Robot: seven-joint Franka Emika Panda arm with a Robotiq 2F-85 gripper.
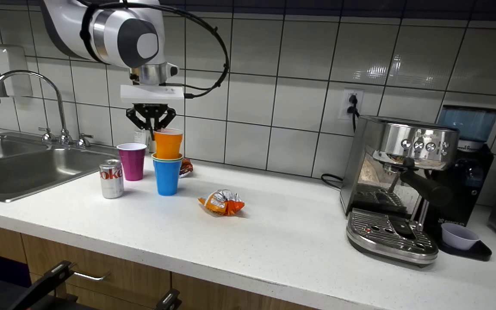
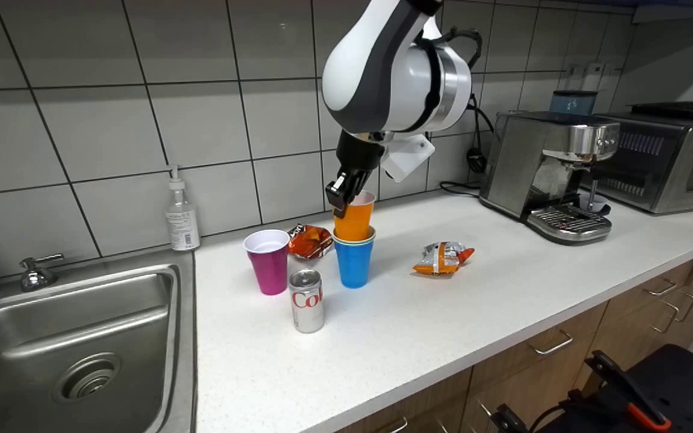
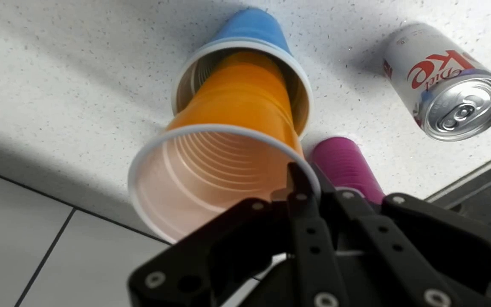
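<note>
Black fingers [image 3: 301, 183] clamp an orange cup [image 3: 228, 153] above a speckled counter [image 1: 291, 232] along a tiled wall [image 1: 252, 101].

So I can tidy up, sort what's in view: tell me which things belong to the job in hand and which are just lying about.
In the job:
orange cup, its rim pinched in the gripper
blue cup, around the orange cup's base

Apparently just lying about:
purple cup
Coke can
orange snack bag
red snack bag
pump bottle
coffee machine

"Diet", partly hidden "Coke" on silver can [image 3: 443, 81]
</note>
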